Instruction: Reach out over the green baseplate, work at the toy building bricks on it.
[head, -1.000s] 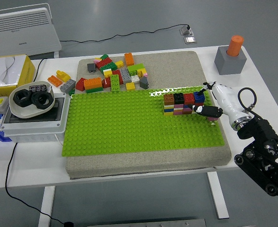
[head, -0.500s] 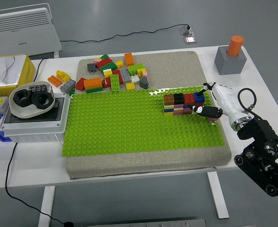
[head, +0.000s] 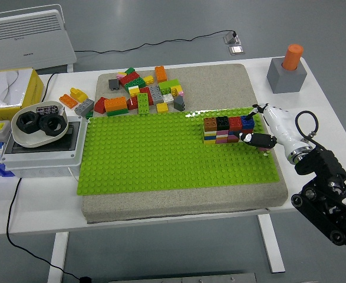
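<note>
- At the three o'clock edge of the green baseplate [head: 161, 150], the right hand [head: 261, 132] reached in from the table's right side, its white shell and dark fingertips [head: 256, 139] lying against the right end of the brick wall [head: 228, 130].
- Whether those fingers pinched a brick or only pressed on the blue end brick [head: 247, 120] could not be told; the fingers looked spread, not drawn close together.
- The left hand was not in the picture.
- The brick wall stood on the baseplate toward two o'clock, a short row of brown, black, red and blue tops over yellow and pink lower layers, all touching one another.
- By my reading, that much was done: a small wall of a few layers stood assembled, and the hand was working at its right end.
- Much seemed left: nearly all of the baseplate lay bare, from the wall across to nine o'clock.
- The loose brick pile [head: 140, 91] lay off the baseplate at about eleven o'clock on the grey foam pad [head: 178, 203], well apart from the hand and seemingly untouched.
- An orange brick and a yellow brick [head: 77, 94] lay on the white table [head: 37, 206] just left of the pad.
- No person's hands showed at the far side.
</note>
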Robot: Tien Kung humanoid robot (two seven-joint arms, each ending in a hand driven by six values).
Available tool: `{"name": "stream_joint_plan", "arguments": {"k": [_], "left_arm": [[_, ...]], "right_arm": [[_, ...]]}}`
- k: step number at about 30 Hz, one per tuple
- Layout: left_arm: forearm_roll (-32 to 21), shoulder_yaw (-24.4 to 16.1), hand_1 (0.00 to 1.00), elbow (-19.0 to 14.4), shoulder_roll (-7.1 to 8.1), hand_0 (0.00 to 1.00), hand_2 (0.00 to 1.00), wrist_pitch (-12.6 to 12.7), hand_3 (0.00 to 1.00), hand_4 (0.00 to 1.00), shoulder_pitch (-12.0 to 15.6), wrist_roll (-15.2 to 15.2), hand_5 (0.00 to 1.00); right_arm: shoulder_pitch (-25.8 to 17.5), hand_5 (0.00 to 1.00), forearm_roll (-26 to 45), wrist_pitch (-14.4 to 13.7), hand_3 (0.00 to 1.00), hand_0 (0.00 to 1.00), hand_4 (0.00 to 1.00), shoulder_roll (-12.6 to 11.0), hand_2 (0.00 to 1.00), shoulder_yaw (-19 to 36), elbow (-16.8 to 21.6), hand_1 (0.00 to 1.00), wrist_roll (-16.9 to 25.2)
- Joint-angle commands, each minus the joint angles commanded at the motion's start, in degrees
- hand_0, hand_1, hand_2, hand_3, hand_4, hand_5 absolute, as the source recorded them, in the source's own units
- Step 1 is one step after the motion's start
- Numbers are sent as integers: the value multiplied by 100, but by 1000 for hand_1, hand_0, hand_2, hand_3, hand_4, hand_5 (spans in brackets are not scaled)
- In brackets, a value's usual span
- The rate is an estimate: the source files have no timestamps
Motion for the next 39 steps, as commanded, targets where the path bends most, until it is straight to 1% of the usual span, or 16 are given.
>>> {"name": "stream_joint_plan", "arguments": {"k": [25, 36, 37, 39], "left_arm": [[-6, 7, 466, 0, -6, 700, 423, 7, 498, 403, 9, 4, 193], [-13, 16, 465, 0, -9, 700, 422, -1, 497, 402, 30, 30, 193], [-17, 18, 465, 0, -9, 699, 422, -1, 497, 402, 33, 33, 193], [-30, 23, 465, 0, -10, 699, 422, 0, 497, 402, 38, 36, 193]], "right_arm": [[-23, 539, 64, -13, 576, 781, 893, -27, 855, -12, -1, 800, 21], [38, 537, 168, -89, 575, 779, 893, -40, 855, -52, 42, 800, 103], [43, 534, 184, -98, 605, 780, 893, -43, 855, -57, 46, 796, 115], [54, 534, 214, -119, 605, 780, 893, -51, 855, -68, 55, 796, 141]]}}
